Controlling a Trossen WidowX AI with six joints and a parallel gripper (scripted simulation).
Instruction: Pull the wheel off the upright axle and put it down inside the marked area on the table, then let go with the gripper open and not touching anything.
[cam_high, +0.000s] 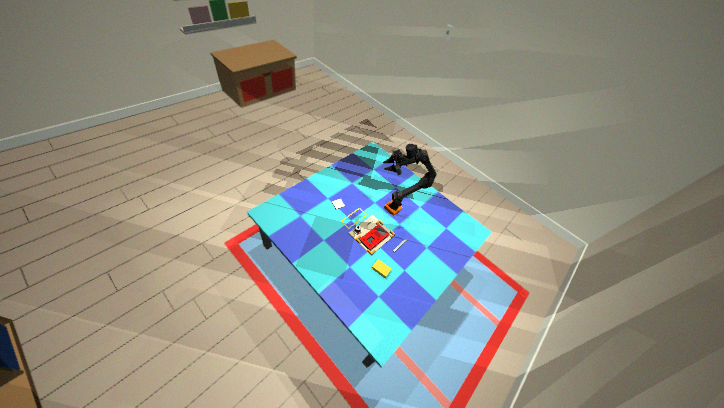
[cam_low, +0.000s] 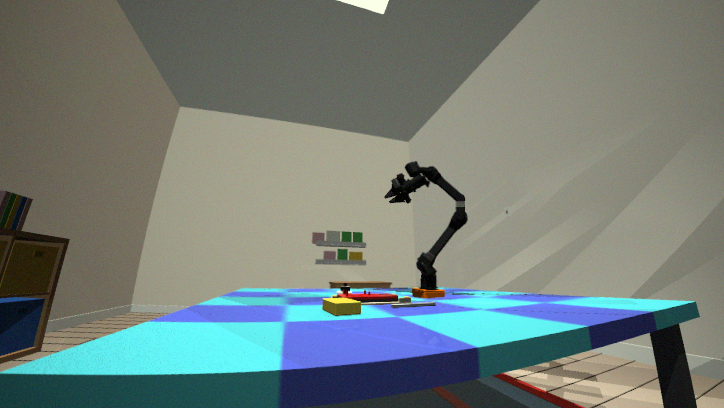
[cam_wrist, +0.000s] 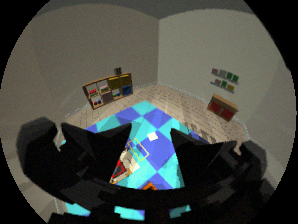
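Observation:
The small dark wheel (cam_high: 358, 229) (cam_low: 345, 287) sits on the upright axle at the left corner of a tan board with a red plate (cam_high: 374, 236) (cam_low: 372, 296). The marked area is a yellow outline (cam_high: 351, 213) on the table just behind the board. My gripper (cam_high: 392, 164) (cam_low: 392, 197) (cam_wrist: 150, 128) is open and empty. It hangs high above the far part of the table, well away from the wheel, and points out over the table. In the wrist view the board (cam_wrist: 127, 163) shows small between the fingers.
A yellow block (cam_high: 381, 268) (cam_low: 341, 306) lies in front of the board. A grey bar (cam_high: 399, 246) (cam_low: 412, 304) lies to its right. A white sheet (cam_high: 338, 203) lies behind the marked area. The arm's orange base (cam_high: 393, 207) (cam_low: 428, 292) stands behind the board.

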